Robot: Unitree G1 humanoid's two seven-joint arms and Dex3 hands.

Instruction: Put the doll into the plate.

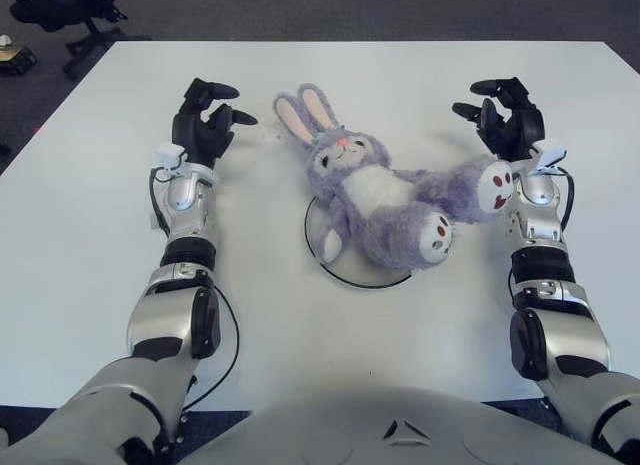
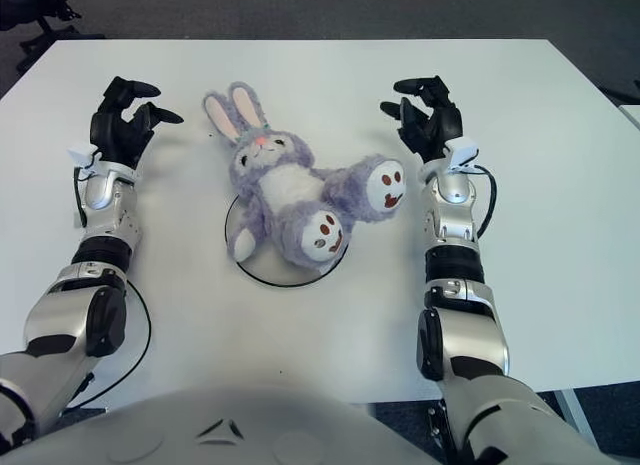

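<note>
The doll [image 1: 380,190], a purple plush rabbit with a white belly, lies on its back across the plate [image 1: 330,268]. Its body covers most of the plate, its ears point away from the robot, and its two legs reach over the plate's right rim. The plate sits in the middle of the white table [image 1: 90,215]. The left hand [image 1: 207,122] is to the left of the doll, apart from it, fingers nearly closed and holding nothing. The right hand [image 1: 505,120] is just beyond the doll's far foot, fingers spread and holding nothing.
</note>
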